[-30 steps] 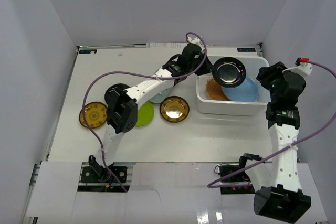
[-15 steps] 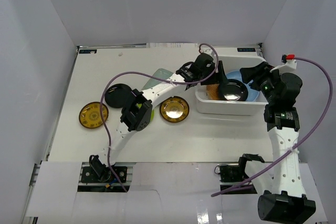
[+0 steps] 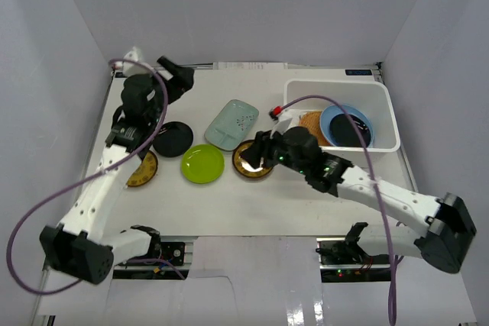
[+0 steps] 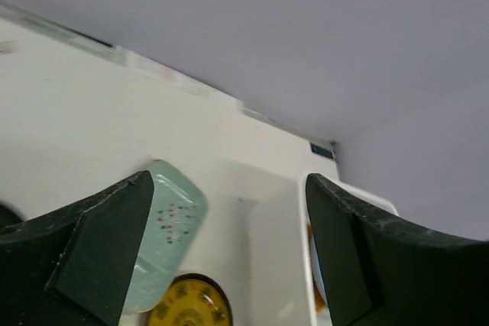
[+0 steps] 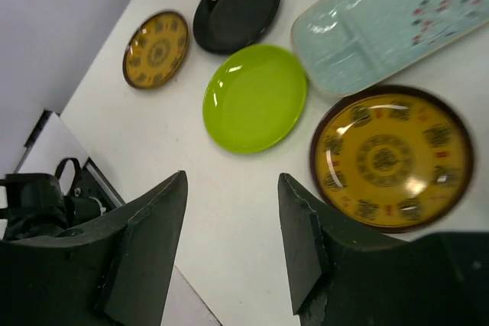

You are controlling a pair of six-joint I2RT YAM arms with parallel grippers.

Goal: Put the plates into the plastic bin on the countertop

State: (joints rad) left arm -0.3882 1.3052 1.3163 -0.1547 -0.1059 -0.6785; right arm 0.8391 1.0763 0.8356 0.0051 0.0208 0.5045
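L gripper [image 4: 229, 215] is spread wide w/ nothing between its fingers, up by the far-left corner of the countertop [image 3: 267, 204] and well apart from every plate. R gripper [image 5: 231, 211] is also parted & empty. It hovers just beside the near gold-centred plate [image 5: 391, 159], w/ the lime-green plate [image 5: 254, 97] close by. The plastic bin [image 3: 340, 89], far right, holds 3 – woven tan plate [image 3: 309, 124], light-blue plate [image 3: 330, 120], and a glossy black plate [image 3: 354, 133] on top of the blue.

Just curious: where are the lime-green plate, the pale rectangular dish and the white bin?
lime-green plate [image 3: 202, 164], top view, its centre.
pale rectangular dish [image 3: 231, 125], top view, its middle.
white bin [image 3: 336, 93], top view, far wall.
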